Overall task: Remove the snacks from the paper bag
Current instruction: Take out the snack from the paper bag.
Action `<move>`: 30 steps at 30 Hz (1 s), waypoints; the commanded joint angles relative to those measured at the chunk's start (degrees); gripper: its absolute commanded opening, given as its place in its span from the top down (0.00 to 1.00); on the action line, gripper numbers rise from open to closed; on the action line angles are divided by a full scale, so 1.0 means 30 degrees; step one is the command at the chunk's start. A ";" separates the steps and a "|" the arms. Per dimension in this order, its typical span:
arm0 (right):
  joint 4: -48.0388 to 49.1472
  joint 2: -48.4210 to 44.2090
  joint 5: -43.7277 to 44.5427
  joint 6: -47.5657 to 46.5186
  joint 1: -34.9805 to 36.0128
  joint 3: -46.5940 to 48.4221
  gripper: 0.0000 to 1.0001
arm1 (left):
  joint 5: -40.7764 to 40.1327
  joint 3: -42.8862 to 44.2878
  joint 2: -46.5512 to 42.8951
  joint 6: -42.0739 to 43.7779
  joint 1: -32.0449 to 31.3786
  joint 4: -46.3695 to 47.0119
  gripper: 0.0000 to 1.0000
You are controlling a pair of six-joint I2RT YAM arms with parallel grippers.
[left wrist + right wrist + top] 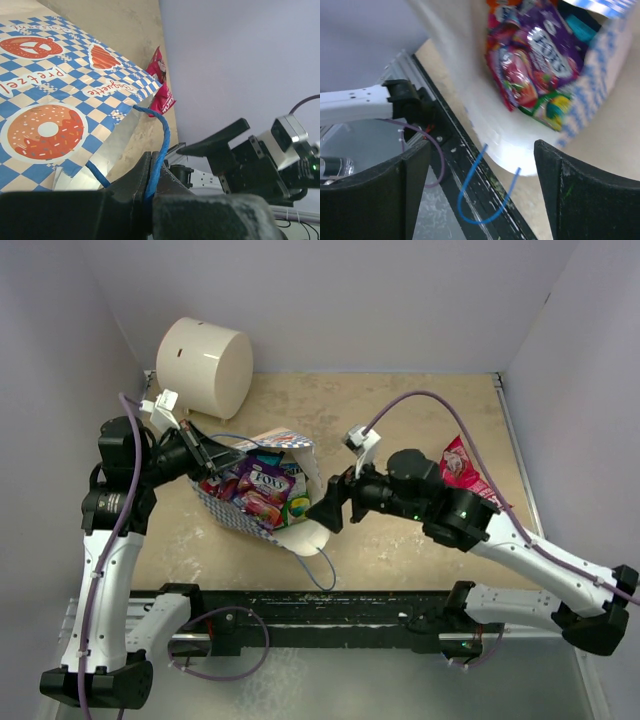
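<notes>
The blue-and-white checked paper bag (225,512) lies on its side, its mouth facing right. Several snacks show inside it, with a purple packet (263,483) on top. My left gripper (213,453) is shut on the bag's far blue cord handle (161,131), which is pinched between the jaws in the left wrist view (151,167). My right gripper (326,508) is open and empty just in front of the bag's mouth. In the right wrist view it (485,170) frames the cream inside (465,75), the purple packet (547,42) and the loose near handle (480,210). Two red packets lie on the table to the right.
A large cream cylinder (205,362) lies at the back left. Grey walls close in the table on three sides. A black rail (330,602) runs along the front edge, just below the bag's loose handle (322,570).
</notes>
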 commanded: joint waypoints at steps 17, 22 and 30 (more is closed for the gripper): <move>0.2745 0.9919 1.7248 0.6004 0.6852 0.0578 0.52 | 0.0596 0.1509 0.0070 -0.1571 -0.0029 0.0804 1.00; 0.1359 1.1817 1.7839 0.8642 0.6485 0.1087 0.52 | 0.0891 0.1604 0.0323 -0.1654 -0.0022 0.1197 1.00; 0.0644 1.3182 1.8629 0.9021 0.5962 0.1673 0.42 | 0.1224 0.1658 0.0381 -0.1532 -0.0021 0.1143 1.00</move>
